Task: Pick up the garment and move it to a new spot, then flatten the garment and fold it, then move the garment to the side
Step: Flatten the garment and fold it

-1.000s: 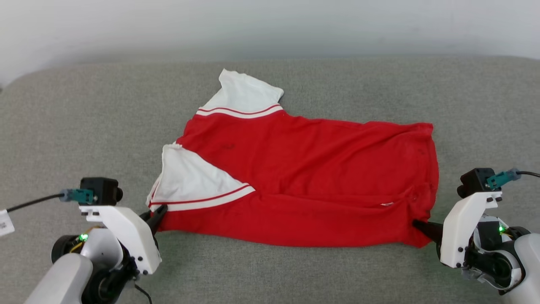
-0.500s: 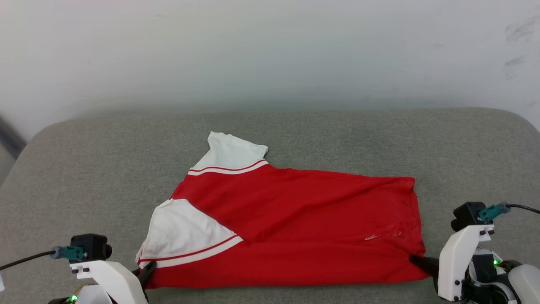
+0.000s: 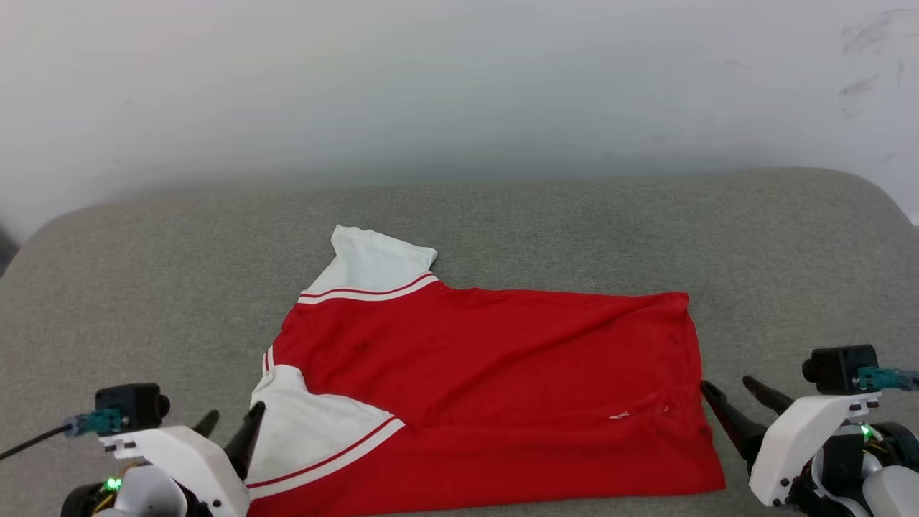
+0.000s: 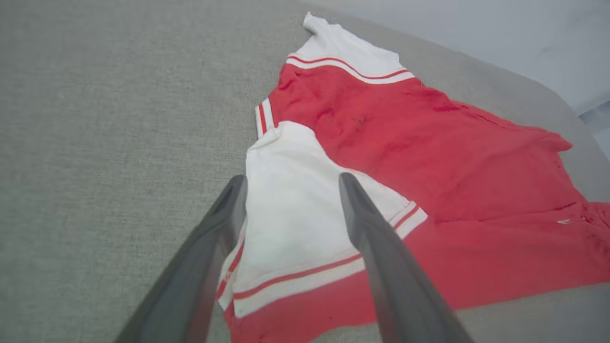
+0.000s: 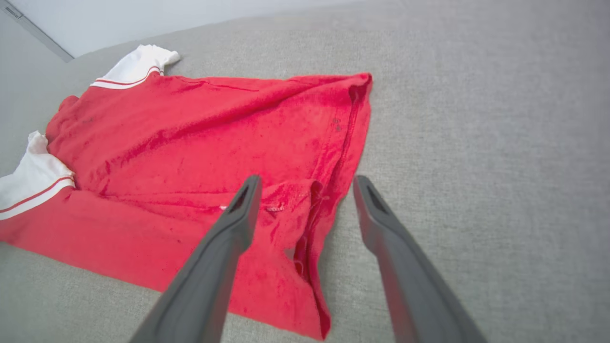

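**gearhead_k:** so where's the red soft-fabric jersey T-shirt (image 3: 488, 373) sitting rn?

**benchbot22:** lying mostly flat on the grey woven cushion top (image 3: 574, 230), right between the 2 pincers. The sleeve end is toward the left pincer (image 3: 235, 413) and the bottom hem toward the right pincer (image 3: 726, 384). A long fold line runs across the shirt from 1 pincer toward the other. There's a plain pale wall (image 3: 431, 86) way out past both sets of fingertips.

**gearhead_k:** and are the pincers holding anything?

**benchbot22:** nope. The left pincer has its 2 long dark fingers spread wide with nothing pinched. In the left wrist view they sit on either side of the near white short sleeve with red-white striped trim (image 4: 295, 224). Can't tell if they actually touch it tbh. The other white sleeve (image 4: 348, 52) sticks out well beyond the fingertips, on the shirt's far edge.

The right pincer is spread wide too, and empty. In the right wrist view its left finger (image 5: 228, 228) is over the red hem corner and its right finger (image 5: 386, 228) is over bare grey cushion. From the head view both tips sit just beside the hem edge, touching or not I can't say.
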Available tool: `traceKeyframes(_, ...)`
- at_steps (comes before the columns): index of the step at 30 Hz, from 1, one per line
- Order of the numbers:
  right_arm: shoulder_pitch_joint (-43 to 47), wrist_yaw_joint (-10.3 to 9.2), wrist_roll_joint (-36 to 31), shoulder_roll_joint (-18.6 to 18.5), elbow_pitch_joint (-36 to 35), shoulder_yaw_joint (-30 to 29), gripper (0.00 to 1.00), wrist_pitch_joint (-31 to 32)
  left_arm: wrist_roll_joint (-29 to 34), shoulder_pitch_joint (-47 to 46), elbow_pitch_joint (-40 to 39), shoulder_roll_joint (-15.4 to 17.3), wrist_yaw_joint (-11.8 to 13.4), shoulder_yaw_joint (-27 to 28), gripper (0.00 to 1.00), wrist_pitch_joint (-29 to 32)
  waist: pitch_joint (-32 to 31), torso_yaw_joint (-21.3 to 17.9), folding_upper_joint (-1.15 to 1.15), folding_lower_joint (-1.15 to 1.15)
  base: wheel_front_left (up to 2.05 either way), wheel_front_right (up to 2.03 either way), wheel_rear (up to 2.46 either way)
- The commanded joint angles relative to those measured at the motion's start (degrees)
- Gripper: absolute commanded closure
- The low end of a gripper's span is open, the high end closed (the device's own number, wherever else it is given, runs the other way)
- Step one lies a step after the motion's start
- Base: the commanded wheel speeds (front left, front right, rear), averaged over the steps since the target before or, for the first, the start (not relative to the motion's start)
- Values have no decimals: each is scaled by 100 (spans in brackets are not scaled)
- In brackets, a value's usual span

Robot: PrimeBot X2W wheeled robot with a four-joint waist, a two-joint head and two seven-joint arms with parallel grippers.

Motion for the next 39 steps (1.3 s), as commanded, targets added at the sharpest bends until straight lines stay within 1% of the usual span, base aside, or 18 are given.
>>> traceKeyframes(1, 51, -1, -224, 73, -80, -82, 0, -312, 133, -149, 17, 27, 38, 92, 0, -245, -17, -93, 0, 1, 0, 0, 0)
traceKeyframes(4, 32, -1, -610, 216, -245, -324, 0, -928, 397, -381, -24, 13, 121, 184, 0, -669, -15, -216, 0, 1, 0, 0, 0)
traceKeyframes(6, 19, 0, -889, 328, -382, -487, 0, -1237, 564, -562, -37, 5, 126, 201, 0, -899, 15, -295, 0, 1, 0, 0, 0)
traceKeyframes(9, -61, -1, -1207, 497, -697, -692, 0, -1514, 712, -925, -24, -18, 96, 254, 0, -1165, 215, -427, 0, 1, 0, 0, 0)
traceKeyframes(12, -162, -1, -1388, 647, -1058, -787, 0, -1600, 808, -1414, 50, -36, 81, 329, 0, -1307, 542, -558, 0, 1, 0, 0, 0)
traceKeyframes(16, -332, -1, -1534, 823, -1510, -881, 0, -1622, 871, -2131, 184, -57, 114, 389, 0, -1274, 1115, -742, 0, 1, 0, 0, 0)
traceKeyframes(19, -482, -1, -1657, 920, -1761, -899, 0, -1610, 868, -2654, 312, 8, 47, 393, 0, -1101, 1533, -886, 0, 1, 0, 0, 0)
traceKeyframes(22, -612, -1, -1721, 975, -1915, -924, 0, -1581, 817, -3168, 531, 113, -89, 319, 0, -743, 1896, -1012, 0, 1, 0, 0, 0)
traceKeyframes(23, -612, -1, -1721, 975, -1915, -924, 0, -1581, 817, -3168, 531, 113, -89, 319, 0, -743, 1896, -1012, 0, 1, 0, 0, 0)
traceKeyframes(24, -750, -1, -1715, 1037, -2015, -902, 0, -1569, 675, -3661, 829, 280, -288, 209, 0, -94, 2194, -1151, 0, 1, 0, 0, 0)
traceKeyframes(26, -818, -1, -1722, 1059, -2033, -887, 0, -1587, 585, -3955, 1057, 413, -421, 140, 0, 379, 2327, -1235, 0, 1, 0, 0, 0)
traceKeyframes(29, -903, -1, -1710, 1090, -2034, -849, 0, -1576, 421, -4326, 1363, 640, -611, -33, 0, 1278, 2504, -1366, 0, 1, 0, 0, 0)
traceKeyframes(31, -958, -1, -1678, 1105, -2037, -773, 0, -1554, 285, -4534, 1535, 825, -677, -88, 0, 1907, 2630, -1468, 0, 1, 0, 0, 0)
traceKeyframes(33, -982, -1, -1643, 1116, -2045, -708, 0, -1550, 170, -4724, 1648, 999, -679, -82, 0, 2381, 2743, -1568, 0, 1, 0, 0, 0)
traceKeyframes(36, -995, -1, -1570, 1143, -2046, -630, 0, -1570, 79, -4901, 1759, 1217, -577, -106, 0, 2984, 2937, -1701, 0, 1, 0, 0, 0)
traceKeyframes(39, -1022, -1, -1499, 1158, -2013, -590, 0, -1605, 24, -5060, 1836, 1395, -463, -122, 0, 3451, 3099, -1812, 0, 1, 0, 0, 0)
